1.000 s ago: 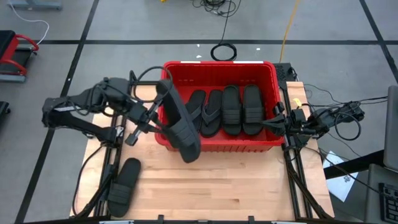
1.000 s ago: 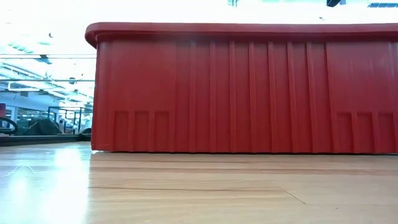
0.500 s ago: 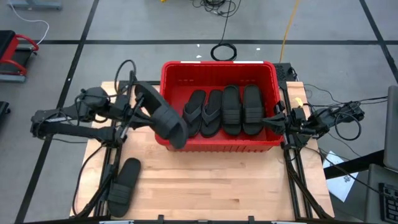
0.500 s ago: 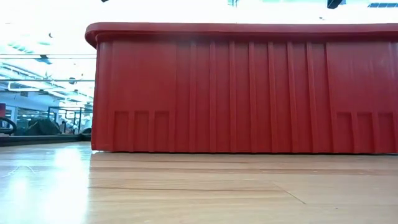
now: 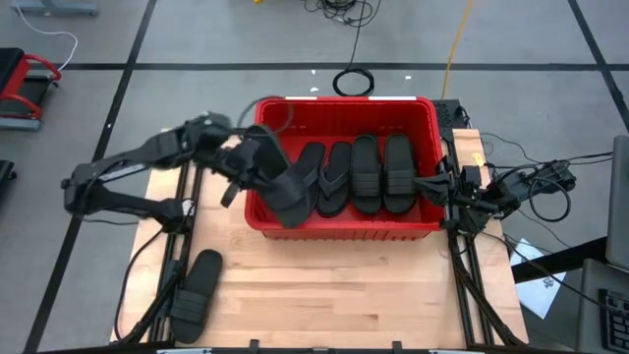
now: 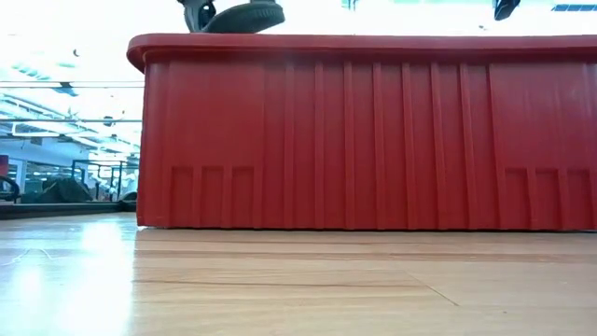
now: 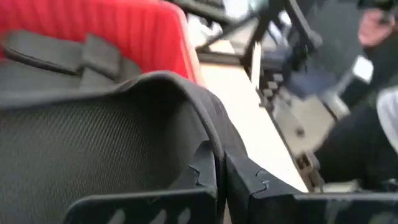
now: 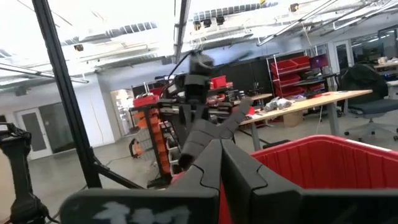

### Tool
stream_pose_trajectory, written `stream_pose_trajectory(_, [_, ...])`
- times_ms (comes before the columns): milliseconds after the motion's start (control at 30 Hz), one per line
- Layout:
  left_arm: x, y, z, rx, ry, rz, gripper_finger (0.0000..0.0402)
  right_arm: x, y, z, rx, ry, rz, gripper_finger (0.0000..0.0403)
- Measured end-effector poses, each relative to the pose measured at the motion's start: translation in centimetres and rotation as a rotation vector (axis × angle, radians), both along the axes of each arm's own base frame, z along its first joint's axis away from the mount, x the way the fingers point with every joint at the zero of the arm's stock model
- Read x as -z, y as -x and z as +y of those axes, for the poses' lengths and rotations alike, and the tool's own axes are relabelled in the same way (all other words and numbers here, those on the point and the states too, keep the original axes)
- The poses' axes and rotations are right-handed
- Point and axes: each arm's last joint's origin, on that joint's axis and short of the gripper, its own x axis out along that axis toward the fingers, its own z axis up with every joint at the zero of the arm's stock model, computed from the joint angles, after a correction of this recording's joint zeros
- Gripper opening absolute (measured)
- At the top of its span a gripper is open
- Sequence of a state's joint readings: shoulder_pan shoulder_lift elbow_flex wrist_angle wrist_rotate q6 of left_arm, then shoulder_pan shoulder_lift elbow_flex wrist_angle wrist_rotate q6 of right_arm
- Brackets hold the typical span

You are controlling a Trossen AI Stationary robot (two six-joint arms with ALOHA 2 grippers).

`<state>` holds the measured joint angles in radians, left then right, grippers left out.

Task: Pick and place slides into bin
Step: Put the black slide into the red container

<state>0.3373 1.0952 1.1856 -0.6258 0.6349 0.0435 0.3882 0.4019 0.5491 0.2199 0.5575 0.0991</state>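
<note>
From my end, the left tool (image 5: 257, 165) is clamped on one black rubber slide (image 5: 280, 187), holding it tilted over the left end of the red bin (image 5: 339, 229), toe still above the rim. The bin is ribbed plastic with a rolled rim, and four more sandals (image 5: 356, 175) lie side by side in it: two thong-style, two with wide ribbed straps. Another slide (image 5: 195, 286) sits alone on the wooden desk (image 5: 364, 290) near the front left corner. The right tool (image 5: 439, 187) is clenched shut on nothing, parked against the bin's right rim. The low view only gives me the bin wall (image 6: 373, 140), with the held slide's edge (image 6: 244, 16) poking above the rim. The left wrist view shows the sole's fine mesh texture (image 7: 93, 149).
</note>
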Motion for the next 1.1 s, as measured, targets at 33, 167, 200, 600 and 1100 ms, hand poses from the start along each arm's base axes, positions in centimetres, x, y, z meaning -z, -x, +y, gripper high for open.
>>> stream_pose_trajectory(33, [-0.2,-0.5,0.5,0.027,-0.008,0.02,0.0,0.0,0.0,0.0,-0.001,-0.005,-0.001,0.0])
stream_pose_trajectory(167, [-1.1,-2.0,2.7,0.133,0.002,0.056,0.0,0.0,0.0,0.0,-0.003,-0.012,-0.002,0.0])
stream_pose_trajectory(200, [-1.4,-2.5,3.3,0.155,0.002,0.046,0.0,0.0,0.0,0.0,-0.004,-0.012,-0.002,0.0])
stream_pose_trajectory(600, [-1.9,-9.2,10.4,0.242,-0.007,-0.054,0.0,0.0,0.0,0.0,0.0,0.014,0.004,0.0])
stream_pose_trajectory(1100, [8.7,-15.9,15.2,0.326,0.02,0.13,0.0,0.1,0.0,0.0,0.0,0.02,0.017,0.0])
